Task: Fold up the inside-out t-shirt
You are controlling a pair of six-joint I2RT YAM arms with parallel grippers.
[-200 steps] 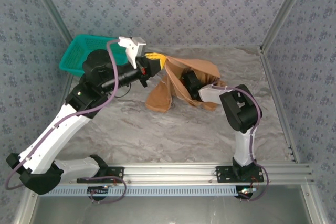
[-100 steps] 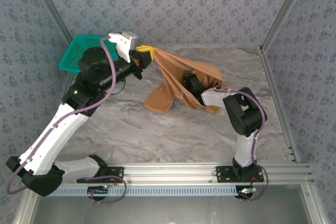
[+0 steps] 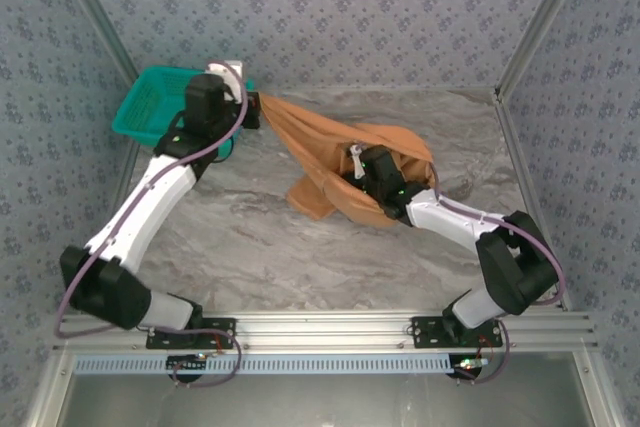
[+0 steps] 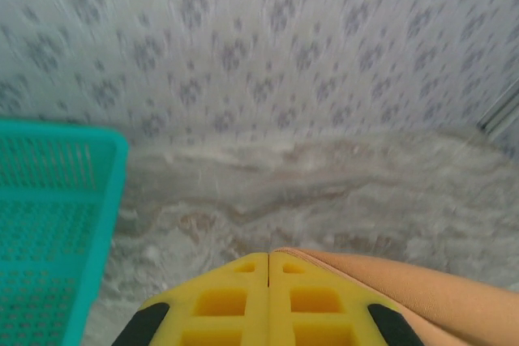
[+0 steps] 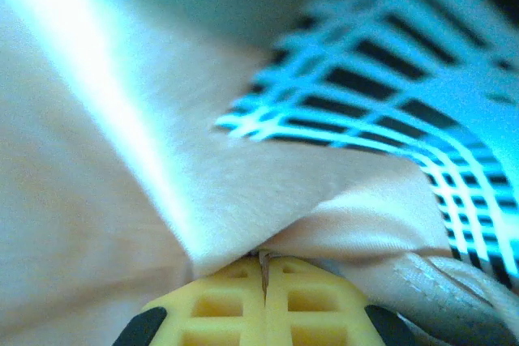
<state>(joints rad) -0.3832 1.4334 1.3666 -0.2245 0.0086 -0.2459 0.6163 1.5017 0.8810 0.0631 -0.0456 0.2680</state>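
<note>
Plain orange-tan soft cloth t-shirt [image 3: 320, 147] bunched mid-frame, one end stretched toward upper left, left gripper [image 4: 268, 263] pinched tight on its edge, right gripper [image 5: 264, 263] clamped on a fold, tips buried in blurred cloth, teal plastic mesh basket [image 3: 145, 107] upper left, bare marbled tabletop [image 3: 260, 247] below.

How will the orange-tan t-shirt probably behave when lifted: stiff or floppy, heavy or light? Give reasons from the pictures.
Probably floppy: the t-shirt hangs in creases between the left gripper and the right gripper. Likely light, since small pinches of cloth hold part of it up. It should drape and bunch on the table, not roll.
</note>
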